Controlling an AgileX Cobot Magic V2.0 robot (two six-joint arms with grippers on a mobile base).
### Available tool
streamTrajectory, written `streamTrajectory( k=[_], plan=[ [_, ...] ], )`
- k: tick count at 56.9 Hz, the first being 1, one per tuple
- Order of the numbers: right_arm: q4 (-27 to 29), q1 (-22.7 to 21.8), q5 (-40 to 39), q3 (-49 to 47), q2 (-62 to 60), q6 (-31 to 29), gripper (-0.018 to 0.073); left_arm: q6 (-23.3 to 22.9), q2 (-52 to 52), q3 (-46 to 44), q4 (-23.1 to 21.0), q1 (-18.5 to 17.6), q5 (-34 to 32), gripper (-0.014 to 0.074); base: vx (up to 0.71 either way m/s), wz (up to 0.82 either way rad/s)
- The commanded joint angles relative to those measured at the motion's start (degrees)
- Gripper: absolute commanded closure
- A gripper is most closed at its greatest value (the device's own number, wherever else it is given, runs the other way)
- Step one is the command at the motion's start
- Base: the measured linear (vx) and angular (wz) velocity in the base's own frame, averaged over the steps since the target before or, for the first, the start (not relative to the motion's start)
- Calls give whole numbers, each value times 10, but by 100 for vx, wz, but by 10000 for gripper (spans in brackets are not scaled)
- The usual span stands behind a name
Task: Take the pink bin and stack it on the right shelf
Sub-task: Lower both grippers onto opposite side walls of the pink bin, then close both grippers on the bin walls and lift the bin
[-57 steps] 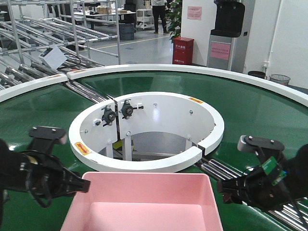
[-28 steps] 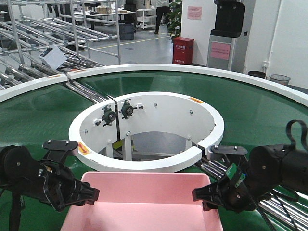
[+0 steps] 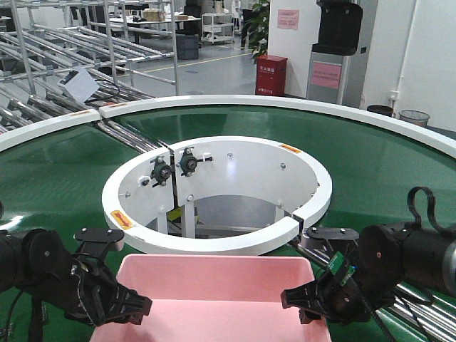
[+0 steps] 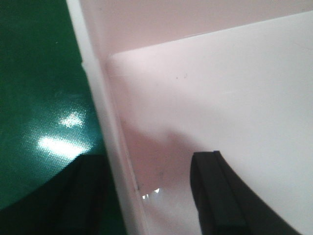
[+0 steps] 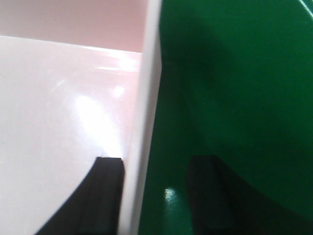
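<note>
The pink bin (image 3: 214, 303) sits on the green conveyor belt (image 3: 57, 171) at the near edge of the scene, just this side of the white ring guard (image 3: 235, 160). An arm has come in at each of its short sides. The left gripper (image 3: 140, 308) is spread across the bin's left wall: the left wrist view shows one finger outside over the belt and close to the wall, and the other inside above the pale floor with a clear gap to the wall. The right gripper (image 3: 291, 299) does the same on the right wall, with its inner finger just beside the plastic and its outer finger apart over the green. Neither has pinched the wall yet.

I'd say they straddle opposite walls because the tub is too wide and shallow for one arm. Taking both sides would keep it level when it comes up.

The right shelf is in none of these views, so the carry has not begun.

A second ago both arms were out wide, with fingertips outside the bin's far corners. Half a second ago they had swung inward. Now they are lower and nearer, over the walls. The bin itself has not shifted, and its far rim lies where it did
</note>
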Motion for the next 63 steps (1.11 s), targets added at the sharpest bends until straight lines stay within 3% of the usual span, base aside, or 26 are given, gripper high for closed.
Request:
streamTrajectory(
  k=[1, 13, 19, 34, 48, 63],
  plan=[
    [-4, -3, -17, -18, -24, -6, 335, -4, -30, -18, -13, -3, -14, 185, 0, 0],
    [-2, -3, -15, -19, -26, -6, 569, -3, -32, -18, -13, -3, -1, 453, 0, 0],
    [-1, -3, -12, -19, -42, -6, 573, -3, -41, -18, -13, -3, 15, 608, 0, 0],
    [0, -2, -9, -19, -146, -5, 569, -5, -154, -18, -13, -3, 25, 602, 0, 0],
    [-3, -1, -1, -19, -248, -3, 569, -37, -284, -18, -13, -3, 34, 601, 0, 0],
    [-3, -1, -7, -19, -296, -3, 568, -53, -323, -18, -13, -3, 43, 601, 0, 0]
  ],
)
